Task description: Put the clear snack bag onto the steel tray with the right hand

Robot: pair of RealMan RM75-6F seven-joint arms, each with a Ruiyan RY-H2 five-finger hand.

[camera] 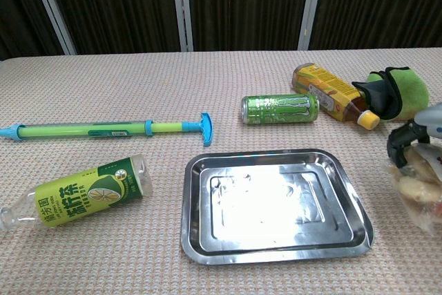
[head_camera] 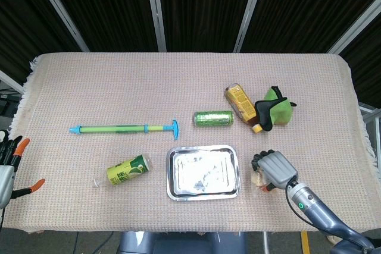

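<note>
The right hand curls its fingers around the clear snack bag, gripping it at the counter's right front edge, just right of the steel tray, which holds nothing. The left hand rests at the far left edge, fingers apart, holding nothing. A green can, a lime tea bottle and a blue-green pump lie nearby.

This looks like a robot test lab, not a home. A table draped in a fringed woven cloth stands before black curtain panels split by pale metal struts (a staged enclosure), with unrelated objects laid out.
</note>
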